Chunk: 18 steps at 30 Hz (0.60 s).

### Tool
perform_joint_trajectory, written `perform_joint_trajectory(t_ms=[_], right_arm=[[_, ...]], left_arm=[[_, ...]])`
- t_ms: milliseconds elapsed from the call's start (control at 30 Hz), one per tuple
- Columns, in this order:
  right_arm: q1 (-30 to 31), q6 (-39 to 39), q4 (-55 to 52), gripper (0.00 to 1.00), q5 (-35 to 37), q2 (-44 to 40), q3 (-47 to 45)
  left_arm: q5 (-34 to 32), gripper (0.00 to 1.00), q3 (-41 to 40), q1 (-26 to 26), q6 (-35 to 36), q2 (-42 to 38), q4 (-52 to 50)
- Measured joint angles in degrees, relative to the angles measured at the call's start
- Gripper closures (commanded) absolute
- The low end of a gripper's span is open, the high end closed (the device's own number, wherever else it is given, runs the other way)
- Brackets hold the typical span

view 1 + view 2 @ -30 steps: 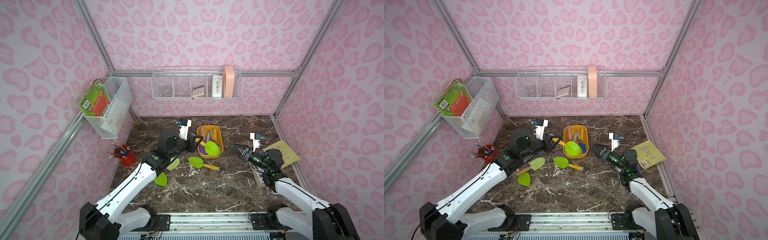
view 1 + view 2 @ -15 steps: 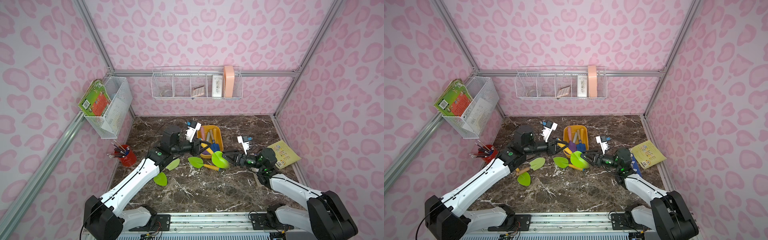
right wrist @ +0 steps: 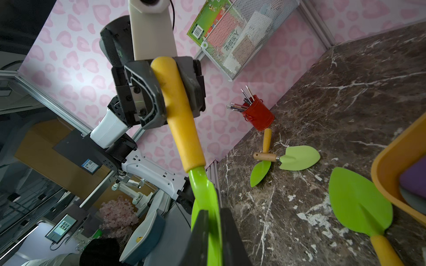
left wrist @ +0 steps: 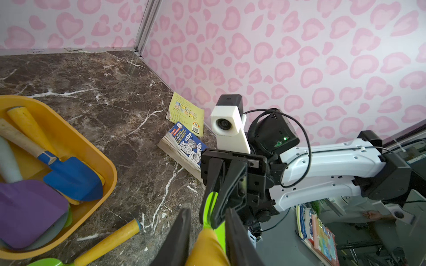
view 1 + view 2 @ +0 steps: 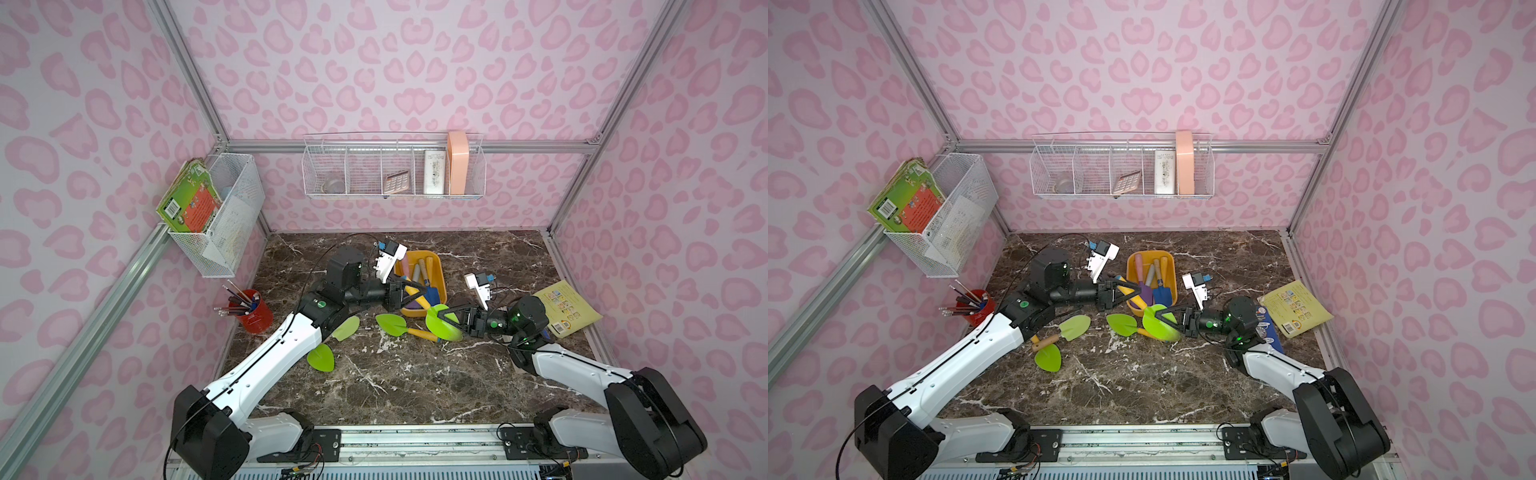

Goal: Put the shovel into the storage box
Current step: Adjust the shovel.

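Marble tabletop (image 5: 395, 386) carries loose green shovels (image 5: 390, 323) partway out; just past them the shovel (image 5: 442, 326) hangs in the air between both arms, just short of the storage box (image 4: 80, 142); left gripper (image 5: 405, 291) clamps its yellow handle, right gripper (image 5: 446, 318) pinches its green blade. This looks like a handover; one grip should let go only once the other is firm; then lift over the rim and lay it lengthwise beside the blue shovel (image 4: 71, 177) and purple shovel (image 4: 30, 207).

Nothing legible: print on the blue book (image 4: 186, 142) and green book (image 3: 207, 19) (barcode included) is too small.
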Motion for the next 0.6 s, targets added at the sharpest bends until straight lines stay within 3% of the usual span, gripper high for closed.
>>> perform_joint_trajectory(t_ms=[100,233,333,467,600], right_arm=[[-0.2,0.0,-1.2,1.0,0.7,0.4,1.0],[-0.3,-1.0,-4.5,1.0,2.9,1.2,3.6],[-0.9,-1.0,-8.7,1.0,7.7,3.0,6.4],[-1.9,0.2,-13.5,1.0,14.8,8.2,9.4],[-2.0,2.2,-16.7,1.0,22.0,14.1,12.5]], left_arm=[[-1.4,0.83,0.5,0.0,-0.3,0.2,-0.3],[-7.1,0.47,1.9,0.4,-0.4,0.2,-3.1],[-15.8,0.4,2.3,1.1,-0.7,-0.9,-8.5],[-27.1,0.4,0.6,1.3,-2.0,-5.2,-13.4],[-32.2,0.4,-3.1,1.3,-3.6,-8.9,-15.8]])
